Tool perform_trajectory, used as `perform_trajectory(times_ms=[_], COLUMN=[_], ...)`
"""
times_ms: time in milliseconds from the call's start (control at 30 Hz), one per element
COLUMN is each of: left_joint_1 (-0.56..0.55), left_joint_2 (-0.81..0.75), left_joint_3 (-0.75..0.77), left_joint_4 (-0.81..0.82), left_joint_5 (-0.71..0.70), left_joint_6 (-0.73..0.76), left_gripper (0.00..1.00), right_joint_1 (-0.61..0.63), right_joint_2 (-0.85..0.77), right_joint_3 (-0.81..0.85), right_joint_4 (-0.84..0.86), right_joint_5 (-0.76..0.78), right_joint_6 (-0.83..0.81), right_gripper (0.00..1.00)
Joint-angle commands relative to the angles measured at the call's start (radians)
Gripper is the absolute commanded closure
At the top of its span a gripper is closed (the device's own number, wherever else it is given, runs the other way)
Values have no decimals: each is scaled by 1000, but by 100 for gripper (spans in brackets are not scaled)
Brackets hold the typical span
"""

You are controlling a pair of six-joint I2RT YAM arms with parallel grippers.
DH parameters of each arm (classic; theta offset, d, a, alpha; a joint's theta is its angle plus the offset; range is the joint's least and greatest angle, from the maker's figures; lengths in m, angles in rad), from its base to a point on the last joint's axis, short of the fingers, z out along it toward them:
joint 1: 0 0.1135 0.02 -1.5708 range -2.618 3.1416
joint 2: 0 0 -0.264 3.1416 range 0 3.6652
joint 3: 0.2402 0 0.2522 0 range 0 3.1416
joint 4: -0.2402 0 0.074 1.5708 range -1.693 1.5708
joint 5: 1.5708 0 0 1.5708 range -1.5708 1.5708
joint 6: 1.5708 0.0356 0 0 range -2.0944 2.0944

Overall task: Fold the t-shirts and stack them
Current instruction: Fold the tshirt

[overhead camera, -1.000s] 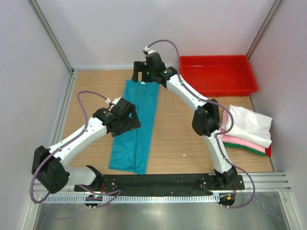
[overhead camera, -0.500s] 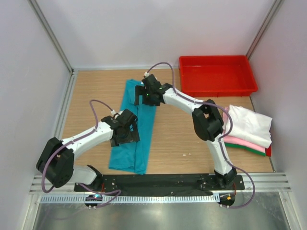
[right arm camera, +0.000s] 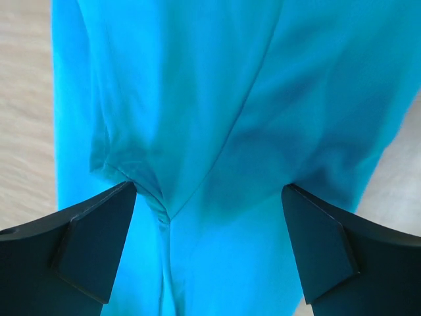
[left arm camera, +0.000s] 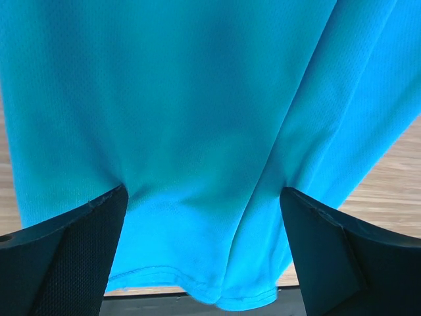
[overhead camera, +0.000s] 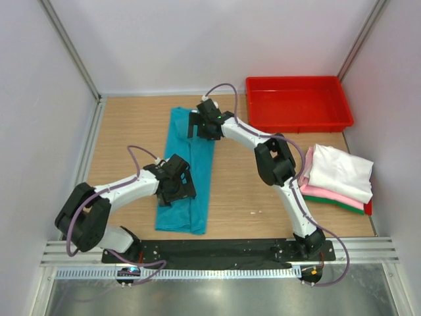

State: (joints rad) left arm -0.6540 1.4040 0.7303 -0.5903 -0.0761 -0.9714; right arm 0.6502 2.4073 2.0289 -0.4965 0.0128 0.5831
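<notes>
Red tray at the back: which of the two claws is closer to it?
Right. The right gripper is over the teal t-shirt at its far end, just left of the red tray; the left gripper is over its near half, farther away.

Wooden table (overhead camera: 240,191) bears teal t-shirt (overhead camera: 191,212), red tray (overhead camera: 296,123), folded shirt stack (overhead camera: 339,172).

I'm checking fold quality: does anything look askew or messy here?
Mildly. The teal t-shirt, folded into a long strip, is creased and its near hem is uneven. At the right, the white t-shirt sits skewed over the pink t-shirt and green t-shirt, which show along its near edge.
</notes>
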Motion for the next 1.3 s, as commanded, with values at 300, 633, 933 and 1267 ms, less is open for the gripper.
perform_trajectory(times_ms=[300, 633, 933, 1267], left_joint_1=[-4, -85, -317, -434], left_joint_2=[12, -85, 22, 268], left_joint_3=[82, 358, 443, 469], left_joint_4=[6, -271, -185, -163], left_joint_5=[32, -97, -57, -139], left_joint_6=[-21, 74, -65, -157], left_gripper=[0, 0, 9, 56], right_joint_1=[-83, -81, -139, -172], right_joint_2=[41, -336, -807, -1105], right_joint_3=[149, 105, -575, -932], right_joint_4=[-30, -169, -174, -192], right_joint_5=[-143, -91, 157, 164], right_joint_6=[-91, -150, -36, 1], right_gripper=[1, 0, 0, 0])
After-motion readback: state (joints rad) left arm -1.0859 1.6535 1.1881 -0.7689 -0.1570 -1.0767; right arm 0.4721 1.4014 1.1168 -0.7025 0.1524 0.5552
